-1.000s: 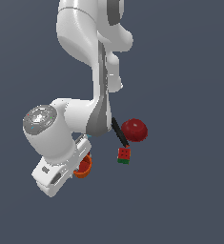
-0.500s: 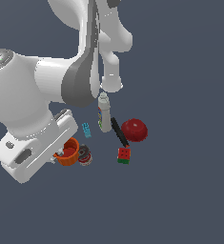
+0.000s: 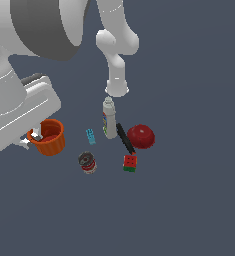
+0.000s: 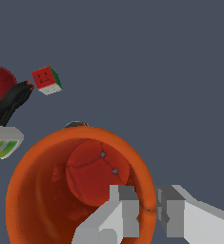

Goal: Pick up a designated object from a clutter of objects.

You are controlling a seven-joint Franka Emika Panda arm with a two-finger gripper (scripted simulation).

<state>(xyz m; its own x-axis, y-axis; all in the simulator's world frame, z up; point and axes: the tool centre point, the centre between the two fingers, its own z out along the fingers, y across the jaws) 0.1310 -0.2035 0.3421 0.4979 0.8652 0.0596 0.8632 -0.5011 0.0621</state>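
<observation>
The orange-red cup [image 3: 51,136] is tapered, thick-rimmed and hollow. It sits at the exterior view's left, apart from the other clutter. My gripper [image 3: 35,136] is shut on the cup's rim. In the wrist view one finger [image 4: 116,214] is inside the cup [image 4: 42,190] and the other finger [image 4: 180,214] is outside, with the wall pinched between them at the gripper [image 4: 147,206]. The large white arm hides the gripper's upper part in the exterior view.
A dark can [image 3: 87,162], light blue brick [image 3: 90,136], white bottle [image 3: 109,119], black stick [image 3: 125,138], dark red bowl [image 3: 140,136] and red-green cube [image 3: 130,163] lie on the grey floor. The wrist view shows the cube [image 4: 46,79] and the bowl [image 4: 0,86].
The arm has swung up and toward the camera, uncovering the clutter. The cup has moved with the gripper to the exterior view's left and up, away from the dark can.
</observation>
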